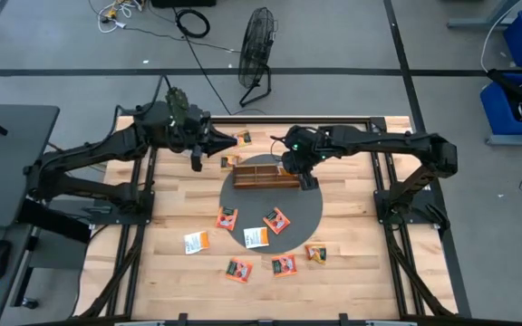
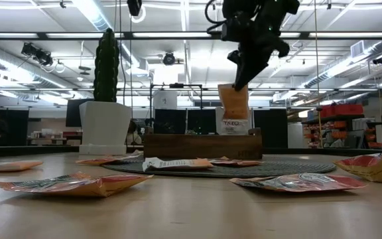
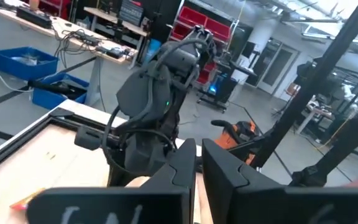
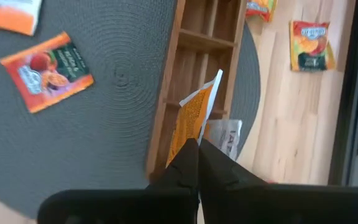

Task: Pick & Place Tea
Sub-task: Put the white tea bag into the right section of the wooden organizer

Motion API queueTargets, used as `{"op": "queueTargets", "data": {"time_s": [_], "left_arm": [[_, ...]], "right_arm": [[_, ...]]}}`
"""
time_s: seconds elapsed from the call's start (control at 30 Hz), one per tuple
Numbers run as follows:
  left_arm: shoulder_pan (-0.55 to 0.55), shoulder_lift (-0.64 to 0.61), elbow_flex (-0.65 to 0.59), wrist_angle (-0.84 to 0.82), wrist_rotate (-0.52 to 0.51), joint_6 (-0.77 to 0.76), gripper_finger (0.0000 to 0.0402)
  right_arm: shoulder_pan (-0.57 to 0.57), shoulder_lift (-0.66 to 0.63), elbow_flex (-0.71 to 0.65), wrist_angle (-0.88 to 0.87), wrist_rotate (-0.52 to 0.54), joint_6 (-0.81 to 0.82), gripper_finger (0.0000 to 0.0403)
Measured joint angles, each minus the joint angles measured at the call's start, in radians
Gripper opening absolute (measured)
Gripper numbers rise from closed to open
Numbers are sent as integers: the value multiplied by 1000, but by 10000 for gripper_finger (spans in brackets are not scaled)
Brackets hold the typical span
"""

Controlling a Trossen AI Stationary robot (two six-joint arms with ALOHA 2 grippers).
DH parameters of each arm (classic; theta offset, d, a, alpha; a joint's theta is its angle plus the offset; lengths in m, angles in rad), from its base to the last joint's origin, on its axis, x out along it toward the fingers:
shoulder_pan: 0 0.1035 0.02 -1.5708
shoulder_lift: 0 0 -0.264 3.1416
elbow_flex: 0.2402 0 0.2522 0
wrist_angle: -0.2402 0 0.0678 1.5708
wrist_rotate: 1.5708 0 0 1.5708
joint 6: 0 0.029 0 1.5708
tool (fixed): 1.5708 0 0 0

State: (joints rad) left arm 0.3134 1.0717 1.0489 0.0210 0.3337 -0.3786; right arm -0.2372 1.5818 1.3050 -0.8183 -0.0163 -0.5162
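Observation:
My right gripper (image 1: 303,172) hangs over the right end of the brown slotted wooden tray (image 1: 263,174) and is shut on an orange tea sachet (image 2: 234,101). In the low view the sachet dangles just above the tray (image 2: 201,145), over a white sachet (image 2: 233,126) that stands upright in a slot. My left gripper (image 1: 198,156) hovers beyond the tray's left end, near the table's far left, shut and holding nothing. Several more sachets, such as one (image 1: 277,220) on the round grey mat (image 1: 308,210) and one (image 1: 238,270) on the wood, lie flat toward the near edge. My right gripper pinches the orange sachet by its upper edge (image 2: 238,87) between the two fingers, coming from above and pointing down. The sachet hangs below the fingers, lifted clear, and its lower edge (image 4: 215,79) is over a tray slot.
The tray sits on the mat at the table's middle. Two sachets (image 1: 243,138) (image 1: 229,161) lie by the tray's far left corner, close to the left gripper. A cactus in a white pot (image 2: 105,99) stands on the table at the far left, and a fan (image 1: 256,45) stands beyond the far edge.

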Motion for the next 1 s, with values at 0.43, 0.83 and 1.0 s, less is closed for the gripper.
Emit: {"op": "queueTargets", "data": {"time_s": [0.43,0.83,1.0], "left_arm": [[0,-2,0,-12,0,-7,28],[0,-2,0,-12,-1,-5,28],[0,-2,0,-12,-1,-4,28]], "right_arm": [[-69,0,-152,185,1,-161,0],[-102,1,-220,268,-30,-226,0],[-120,2,-235,289,-37,-226,0]]}}
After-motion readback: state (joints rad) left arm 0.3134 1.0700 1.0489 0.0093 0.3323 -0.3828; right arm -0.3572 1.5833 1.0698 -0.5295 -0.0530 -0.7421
